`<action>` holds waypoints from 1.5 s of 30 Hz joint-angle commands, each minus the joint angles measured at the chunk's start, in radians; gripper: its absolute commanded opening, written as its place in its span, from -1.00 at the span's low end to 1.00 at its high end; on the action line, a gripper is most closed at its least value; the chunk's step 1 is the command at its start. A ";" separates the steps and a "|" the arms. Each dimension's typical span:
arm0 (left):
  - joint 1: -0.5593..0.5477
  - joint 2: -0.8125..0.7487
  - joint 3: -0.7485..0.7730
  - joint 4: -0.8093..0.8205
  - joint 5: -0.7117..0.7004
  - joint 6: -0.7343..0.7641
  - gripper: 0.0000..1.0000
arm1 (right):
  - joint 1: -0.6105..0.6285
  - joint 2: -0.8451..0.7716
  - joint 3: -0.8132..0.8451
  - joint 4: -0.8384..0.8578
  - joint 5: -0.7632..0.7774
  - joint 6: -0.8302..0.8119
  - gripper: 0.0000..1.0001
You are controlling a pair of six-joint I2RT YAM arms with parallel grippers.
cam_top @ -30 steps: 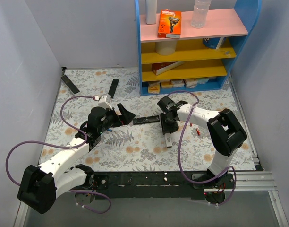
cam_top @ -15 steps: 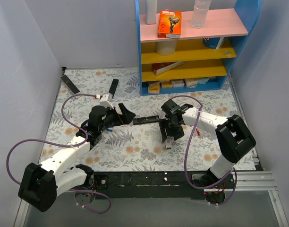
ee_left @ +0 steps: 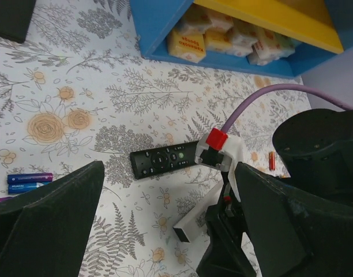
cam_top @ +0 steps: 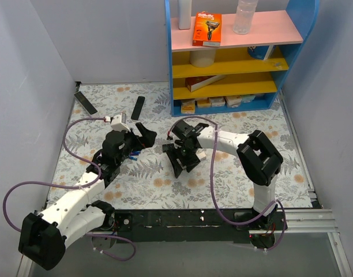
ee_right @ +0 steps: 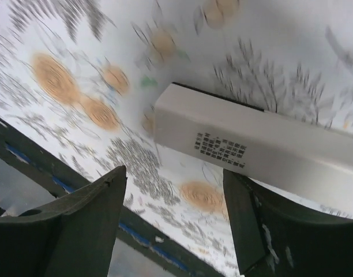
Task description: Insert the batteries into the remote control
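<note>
The white remote point(ee_left: 195, 224) lies on the floral table just in front of a black remote point(ee_left: 165, 160). In the right wrist view the white remote point(ee_right: 263, 150) fills the frame close under the fingers, small grey print on its face. My right gripper point(cam_top: 182, 163) point(ee_right: 171, 173) is open right over it, one finger in front of its body, and hides it in the top view. One red battery point(ee_left: 271, 160) lies to the right point(cam_top: 242, 160); I see no second. My left gripper point(cam_top: 146, 134) point(ee_left: 168, 173) is open and empty, left of both remotes.
Two blue cells point(ee_left: 29, 182) lie near the left gripper. Two more black remotes point(cam_top: 85, 102) point(cam_top: 138, 107) lie at the back left. The blue shelf unit point(cam_top: 169, 69) stands at the back right. Grey walls close in both sides.
My right gripper has swung left, from right of the black remote to just in front of it, and the white remote has shifted left with it. The left gripper drew back slightly to the left.
</note>
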 commanded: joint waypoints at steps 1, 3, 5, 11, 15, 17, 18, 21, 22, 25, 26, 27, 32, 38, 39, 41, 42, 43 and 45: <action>-0.002 -0.063 0.012 -0.039 -0.116 -0.020 0.96 | -0.001 0.021 0.145 0.034 -0.019 -0.086 0.52; -0.004 -0.073 0.009 -0.042 -0.131 -0.021 0.96 | -0.001 0.015 0.170 0.018 -0.011 -0.128 0.54; -0.002 -0.086 0.008 -0.066 -0.143 -0.029 0.96 | -0.003 -0.008 0.178 0.005 0.012 -0.222 0.54; -0.002 -0.104 0.002 -0.083 -0.165 -0.041 0.96 | -0.003 -0.084 0.161 -0.084 0.196 -0.554 0.56; -0.004 -0.104 0.008 -0.089 -0.171 -0.049 0.96 | -0.003 -0.091 0.135 -0.048 0.320 -0.637 0.56; -0.002 -0.104 0.011 -0.092 -0.157 -0.049 0.96 | -0.003 -0.077 0.136 -0.032 0.340 -0.662 0.56; -0.002 -0.101 0.015 -0.094 -0.151 -0.049 0.96 | -0.003 -0.056 0.138 -0.038 0.342 -0.677 0.56; -0.002 -0.095 0.023 -0.103 -0.128 -0.049 0.96 | -0.003 -0.029 0.133 -0.030 0.296 -0.712 0.54; -0.004 -0.095 0.029 -0.105 -0.122 -0.049 0.96 | -0.003 -0.022 0.130 -0.027 0.296 -0.715 0.53; -0.002 -0.098 0.031 -0.108 -0.107 -0.051 0.96 | -0.003 0.000 0.119 -0.013 0.241 -0.728 0.50; -0.002 -0.098 0.029 -0.108 -0.099 -0.051 0.96 | -0.003 0.007 0.119 -0.015 0.235 -0.731 0.49; -0.002 -0.098 0.029 -0.111 -0.096 -0.051 0.96 | -0.003 0.015 0.119 -0.015 0.221 -0.732 0.48; -0.002 -0.098 0.026 -0.106 -0.073 -0.063 0.96 | -0.001 0.023 0.096 0.008 0.199 -0.743 0.43; -0.002 -0.080 0.035 -0.091 -0.038 -0.066 0.96 | -0.001 0.029 0.083 0.015 0.162 -0.741 0.18; -0.002 -0.074 0.038 -0.085 -0.033 -0.069 0.96 | -0.001 0.027 0.079 0.016 0.155 -0.737 0.12; -0.002 -0.070 0.038 -0.077 -0.018 -0.072 0.96 | -0.001 0.023 0.072 0.016 0.146 -0.732 -0.13; -0.002 -0.067 0.040 -0.071 -0.015 -0.081 0.96 | -0.003 0.015 0.069 0.022 0.138 -0.728 -0.21; -0.002 -0.060 0.044 -0.072 -0.009 -0.087 0.96 | -0.001 0.009 0.052 0.025 0.133 -0.722 -0.41; -0.002 -0.049 0.048 -0.068 -0.001 -0.097 0.96 | -0.001 -0.012 0.038 0.036 0.117 -0.714 -0.52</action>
